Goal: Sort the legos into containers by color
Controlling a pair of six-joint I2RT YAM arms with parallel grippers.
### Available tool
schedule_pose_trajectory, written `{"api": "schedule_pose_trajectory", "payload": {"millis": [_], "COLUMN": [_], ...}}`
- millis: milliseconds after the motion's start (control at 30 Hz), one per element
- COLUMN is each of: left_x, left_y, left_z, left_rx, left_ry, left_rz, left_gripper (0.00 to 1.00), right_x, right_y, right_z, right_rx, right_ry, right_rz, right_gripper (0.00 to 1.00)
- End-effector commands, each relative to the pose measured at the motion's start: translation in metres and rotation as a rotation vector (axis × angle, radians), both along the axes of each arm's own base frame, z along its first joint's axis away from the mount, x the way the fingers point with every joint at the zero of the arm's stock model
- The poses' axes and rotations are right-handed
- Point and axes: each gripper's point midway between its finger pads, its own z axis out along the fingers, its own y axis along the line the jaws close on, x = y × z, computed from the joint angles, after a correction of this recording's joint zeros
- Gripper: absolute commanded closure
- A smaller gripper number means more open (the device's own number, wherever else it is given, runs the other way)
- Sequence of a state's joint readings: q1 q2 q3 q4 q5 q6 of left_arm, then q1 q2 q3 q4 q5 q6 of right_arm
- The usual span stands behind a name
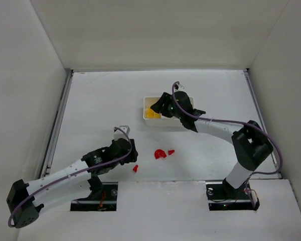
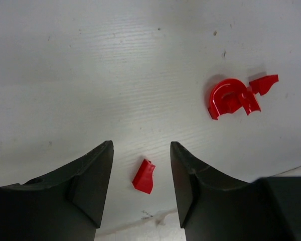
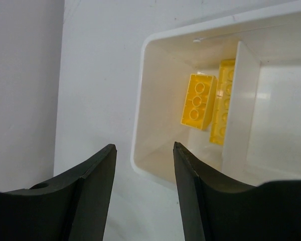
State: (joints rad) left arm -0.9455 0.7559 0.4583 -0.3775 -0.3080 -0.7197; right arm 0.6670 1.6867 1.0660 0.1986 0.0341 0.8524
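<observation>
I see two yellow studded plastic bricks (image 3: 197, 102) tilted on edge in the left end compartment of the small white plastic tray (image 3: 155, 130), toward the table's (image 1: 100, 100) far edge. Nearer my edge, a red plastic half-disc arch (image 2: 226, 98) lies flat with a small red wedge (image 2: 265, 84) just beside it. A second red wedge (image 2: 144, 176) lies apart, to their left.

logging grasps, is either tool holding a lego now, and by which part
Nothing is held. The left tool stands open above the table, short of a loose red wedge; the right tool is open and empty.
</observation>
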Motion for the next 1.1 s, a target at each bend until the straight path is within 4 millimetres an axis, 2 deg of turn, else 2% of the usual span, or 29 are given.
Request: {"api": "schedule_pose_trajectory", "payload": {"millis": [0,100,300,433,567,667,733,967,1067], "left_x": [-0.012,-0.025,-0.042,-0.044,-0.043,-0.042,-0.042,-0.044,-0.045], "left_y": [0.008,0.003,-0.002,-0.001,-0.002,-0.005,-0.005,-0.006,-0.006], "left_z": [0.005,-0.001,-0.017,-0.026,-0.033,-0.038,-0.041,-0.051,-0.056], "left_rx": [0.052,0.096,0.198,0.261,0.283,0.290,0.299,0.341,0.361], "left_ry": [0.027,0.056,0.090,0.093,0.092,0.096,0.101,0.125,0.138], "left_rz": [0.012,-0.043,-0.103,-0.103,-0.095,-0.097,-0.098,-0.115,-0.120], "left_gripper": [0.54,0.52,0.51,0.53,0.53,0.55,0.58,0.67,0.77], "right_x": [-0.008,-0.025,-0.076,-0.107,-0.134,-0.146,-0.152,-0.166,-0.167], "right_y": [-0.008,-0.026,-0.057,-0.066,-0.072,-0.078,-0.081,-0.089,-0.094], "right_z": [0.054,0.064,0.053,0.038,0.006,-0.014,-0.021,-0.020,-0.016], "right_rx": [0.031,0.003,-0.039,-0.080,-0.165,-0.228,-0.244,-0.193,-0.186], "right_ry": [-0.133,-0.179,-0.187,-0.171,-0.124,-0.097,-0.090,-0.096,-0.107], "right_rz": [-0.002,-0.001,0.026,0.051,0.083,0.079,0.078,0.070,0.065], "right_gripper": [0.45,0.45,0.45,0.44,0.39,0.37,0.37,0.37,0.37]}}
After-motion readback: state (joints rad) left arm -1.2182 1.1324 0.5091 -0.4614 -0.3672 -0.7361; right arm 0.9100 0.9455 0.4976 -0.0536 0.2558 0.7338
